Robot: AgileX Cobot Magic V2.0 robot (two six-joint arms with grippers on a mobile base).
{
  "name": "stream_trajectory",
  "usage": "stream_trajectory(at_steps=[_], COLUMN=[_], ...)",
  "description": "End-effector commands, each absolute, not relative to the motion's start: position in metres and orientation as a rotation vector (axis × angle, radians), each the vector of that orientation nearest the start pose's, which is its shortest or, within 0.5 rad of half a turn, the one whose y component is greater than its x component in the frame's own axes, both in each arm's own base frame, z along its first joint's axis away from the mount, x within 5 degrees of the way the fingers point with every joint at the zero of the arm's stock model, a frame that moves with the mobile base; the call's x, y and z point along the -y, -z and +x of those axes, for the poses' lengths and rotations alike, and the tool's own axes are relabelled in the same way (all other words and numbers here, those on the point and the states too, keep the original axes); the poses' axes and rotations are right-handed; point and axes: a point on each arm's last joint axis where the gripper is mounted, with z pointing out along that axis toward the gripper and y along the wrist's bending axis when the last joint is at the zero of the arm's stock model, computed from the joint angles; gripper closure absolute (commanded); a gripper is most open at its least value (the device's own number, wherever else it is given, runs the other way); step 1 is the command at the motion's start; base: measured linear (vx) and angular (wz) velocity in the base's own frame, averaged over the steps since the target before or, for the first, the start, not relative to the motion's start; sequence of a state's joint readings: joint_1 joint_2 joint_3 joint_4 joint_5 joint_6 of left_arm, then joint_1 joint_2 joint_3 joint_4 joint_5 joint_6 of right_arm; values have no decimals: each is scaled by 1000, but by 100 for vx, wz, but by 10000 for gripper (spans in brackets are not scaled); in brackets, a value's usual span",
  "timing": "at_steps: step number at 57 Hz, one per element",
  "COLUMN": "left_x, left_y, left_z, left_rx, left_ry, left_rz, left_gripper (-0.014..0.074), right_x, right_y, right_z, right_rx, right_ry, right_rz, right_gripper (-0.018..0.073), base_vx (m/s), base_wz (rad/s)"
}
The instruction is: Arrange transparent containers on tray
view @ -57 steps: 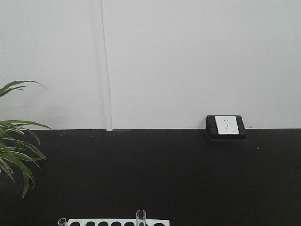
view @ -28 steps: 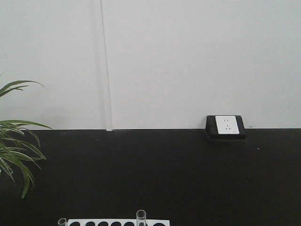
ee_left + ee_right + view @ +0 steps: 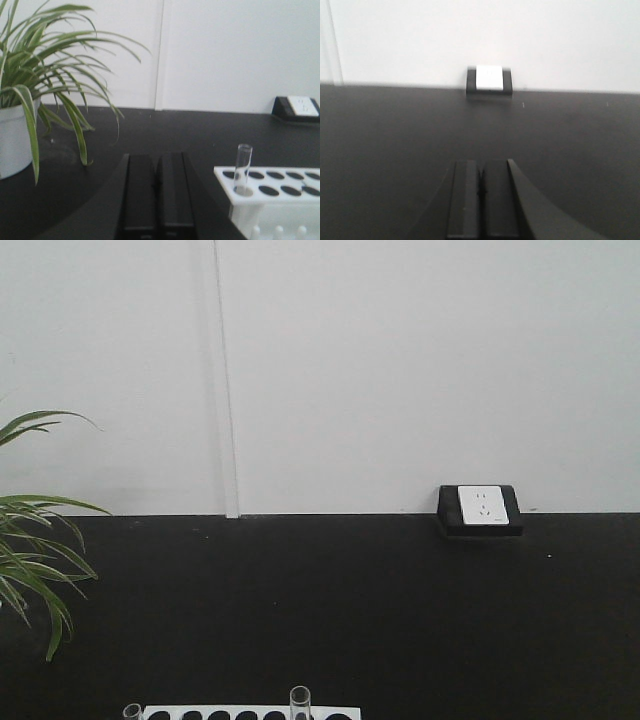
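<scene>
A clear glass test tube stands upright in a corner hole of the white holed rack, to the right of my left gripper. That gripper is shut with nothing between its fingers. In the front view the tops of two test tubes show at the bottom edge by the rack. My right gripper is shut and empty over bare black table. The yellow tray is out of view.
A potted plant in a white pot stands at the left, its leaves reaching over the black table. A black-and-white wall socket block sits at the table's far edge against the white wall.
</scene>
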State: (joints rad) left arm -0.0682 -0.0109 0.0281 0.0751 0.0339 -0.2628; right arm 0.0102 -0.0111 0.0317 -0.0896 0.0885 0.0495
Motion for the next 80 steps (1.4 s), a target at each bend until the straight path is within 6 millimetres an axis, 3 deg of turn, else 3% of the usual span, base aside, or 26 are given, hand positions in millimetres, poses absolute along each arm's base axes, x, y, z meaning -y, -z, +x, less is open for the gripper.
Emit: stream_trajectory(at_steps=[1, 10, 16, 31, 38, 42, 47, 61, 70, 80], left_x=[5, 5, 5, 2, 2, 3, 4, 7, 8, 9], left_y=[-205, -219, -235, -329, -363, -372, -375, -360, -347, -326], left_z=[56, 52, 48, 33, 43, 55, 71, 110, 128, 146], left_rx=[-1395, -1247, -1199, -1226, -1287, -1318, -1345, -1511, -1621, -1734], left_ry=[228, 234, 202, 128, 123, 123, 126, 118, 110, 62], left_rz=[-85, -60, -34, -11, -16, -17, -17, -19, -20, 28], left_gripper=[594, 594, 594, 594, 594, 594, 593, 558, 454, 255], right_x=[-1, -2, -2, 0, 1, 1, 0, 0, 0, 0], right_y=[-208, -219, -236, -320, -347, -355, -355, -340, -334, -332], right_z=[56, 53, 50, 46, 60, 71, 85, 113, 121, 125], right_rx=[-1423, -1307, -1251, -1366, -1419, -1444, -1495, -1649, -1699, -1719], right_ry=[11, 4, 1, 29, 31, 31, 27, 29, 29, 30], right_rz=[-35, -39, -37, -24, -21, -22, -21, -23, -23, -24], right_gripper=[568, 568, 568, 568, 568, 568, 566, 548, 492, 362], base_vx=[0, 0, 0, 0, 0, 0, 0, 0, 0, 0], base_wz=[0, 0, 0, 0, 0, 0, 0, 0, 0, 0])
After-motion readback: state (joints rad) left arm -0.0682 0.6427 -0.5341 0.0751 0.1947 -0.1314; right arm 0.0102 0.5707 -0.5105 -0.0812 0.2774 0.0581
